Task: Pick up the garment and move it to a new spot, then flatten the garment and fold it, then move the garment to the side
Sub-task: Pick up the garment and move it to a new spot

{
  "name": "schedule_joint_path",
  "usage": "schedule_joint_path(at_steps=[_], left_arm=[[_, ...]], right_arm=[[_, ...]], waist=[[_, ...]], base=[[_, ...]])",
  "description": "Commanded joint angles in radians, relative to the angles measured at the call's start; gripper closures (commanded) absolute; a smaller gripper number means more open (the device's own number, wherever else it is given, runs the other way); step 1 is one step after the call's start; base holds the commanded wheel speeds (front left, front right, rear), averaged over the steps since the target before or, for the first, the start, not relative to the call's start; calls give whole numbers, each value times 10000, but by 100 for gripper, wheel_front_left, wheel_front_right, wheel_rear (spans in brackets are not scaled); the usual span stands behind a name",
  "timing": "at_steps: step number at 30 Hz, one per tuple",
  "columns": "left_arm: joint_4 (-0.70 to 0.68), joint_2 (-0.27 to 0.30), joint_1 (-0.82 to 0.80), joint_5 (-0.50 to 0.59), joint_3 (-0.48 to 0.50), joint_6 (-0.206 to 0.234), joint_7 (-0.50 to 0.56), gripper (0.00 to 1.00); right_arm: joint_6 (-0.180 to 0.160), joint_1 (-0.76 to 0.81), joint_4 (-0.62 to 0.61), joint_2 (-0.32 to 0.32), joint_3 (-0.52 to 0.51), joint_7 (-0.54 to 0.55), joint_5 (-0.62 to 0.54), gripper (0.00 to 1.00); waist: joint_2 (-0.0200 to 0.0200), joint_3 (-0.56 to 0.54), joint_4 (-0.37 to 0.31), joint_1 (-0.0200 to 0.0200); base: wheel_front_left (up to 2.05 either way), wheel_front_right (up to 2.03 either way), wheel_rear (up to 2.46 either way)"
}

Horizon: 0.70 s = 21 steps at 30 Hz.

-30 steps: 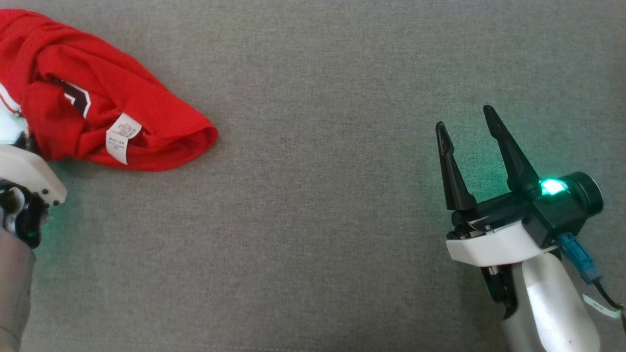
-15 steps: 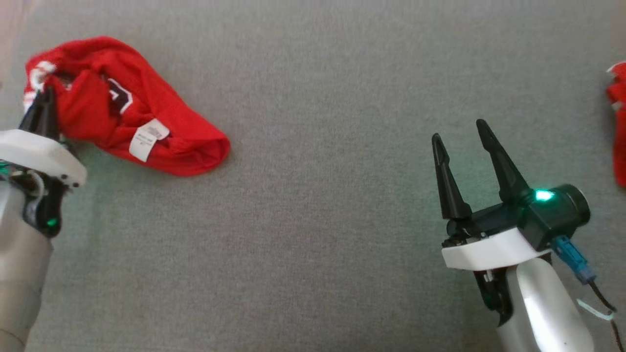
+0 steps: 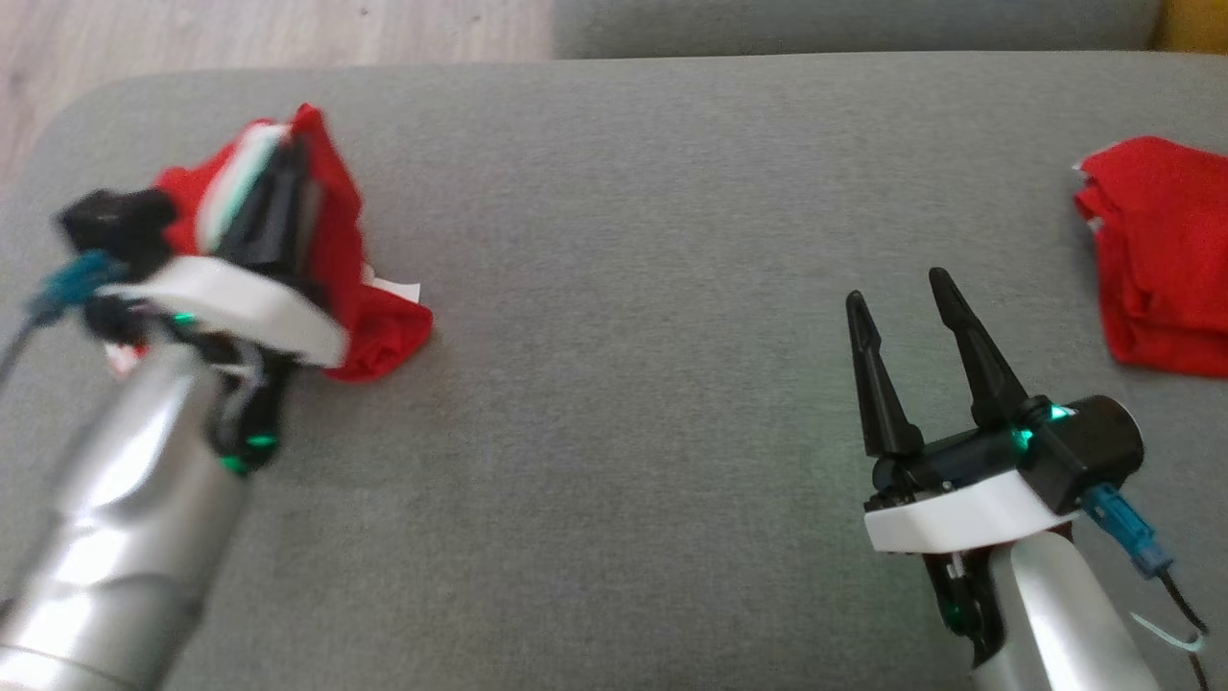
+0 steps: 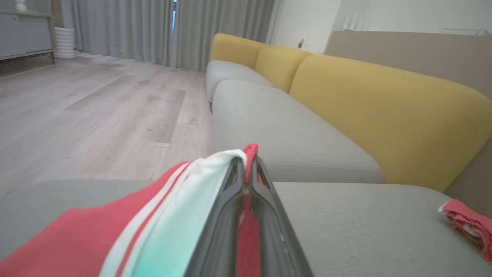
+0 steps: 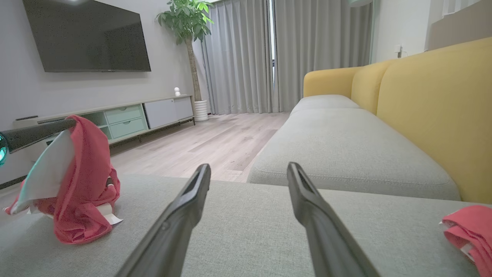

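Observation:
The red garment (image 3: 369, 321) with white trim hangs in a bunch from my left gripper (image 3: 288, 158), which is shut on its edge; its lower part still rests on the grey cushion (image 3: 614, 384). In the left wrist view the red and white cloth (image 4: 165, 215) is pinched between the closed fingers (image 4: 225, 215). The right wrist view has the garment (image 5: 82, 184) dangling at the left. My right gripper (image 3: 897, 288) stands open and empty over the cushion at the lower right, fingers (image 5: 184, 215) well apart.
A second red folded garment (image 3: 1156, 250) lies at the cushion's right edge, also seen as red cloth (image 5: 467, 231). Wooden floor (image 3: 240, 38) lies beyond the cushion's far left corner. A yellow sofa back (image 4: 384, 104) runs along the right.
The head camera has tilted up, bringing the cushion's far edge and floor into view. My left gripper has risen and moved right, lifting the garment's edge off the cushion. The right gripper stays open.

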Motion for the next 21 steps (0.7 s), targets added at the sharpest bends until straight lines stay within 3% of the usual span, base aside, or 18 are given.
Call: schedule_joint_path(at_steps=[1,13,20,21], left_arm=[[-613,88,-283,120,201,193,-137,100],[-2003,-2026,-304,989,-1006,1273,-554,100],[-1658,-3108,-717,1483,-1719,1502,-783,100],[-1558,-3207,-781,1546,-1871,1451,-803,95]], right_arm=[[-9,-110,-372,-16,223,-107,92,0],[-9,-162,-556,-16,236,-108,352,0],[-9,-276,-609,-16,233,-108,475,0],[-9,-286,-604,-16,252,-108,484,0]], waist=[[0,-77,-211,1],[0,109,-1191,1],[0,288,-1726,1],[0,301,-1783,1]], base=[[0,0,0],[0,0,0],[0,0,0],[0,0,0]])
